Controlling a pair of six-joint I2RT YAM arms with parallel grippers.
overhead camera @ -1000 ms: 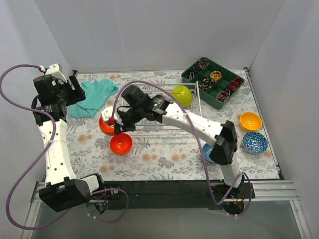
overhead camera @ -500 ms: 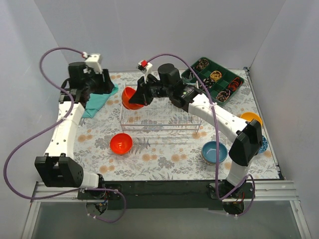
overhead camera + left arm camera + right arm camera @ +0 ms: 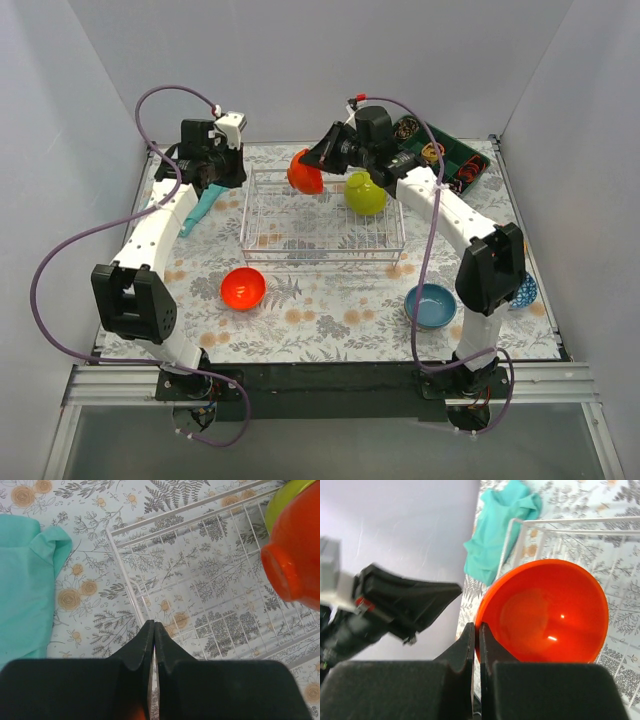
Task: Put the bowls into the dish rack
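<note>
**Orange bowl held over the dish rack**

Top view: the right gripper (image 3: 322, 160) is clamped on the rim of an orange bowl (image 3: 303, 173), above the far edge of the dish rack (image 3: 320, 256). A green bowl (image 3: 365, 194) sits inside the rack, far right. A second orange bowl (image 3: 243, 288) lies in front of the rack.

Left wrist view: the left gripper (image 3: 152, 626) is closed at the rack's left wall. If it pinches a wire cannot be told.

Right wrist view: the fingers pinch the bowl's rim.

The step appears to be placing. The next move probably needs lowering the bowl into the rack, beside the green bowl.
</note>
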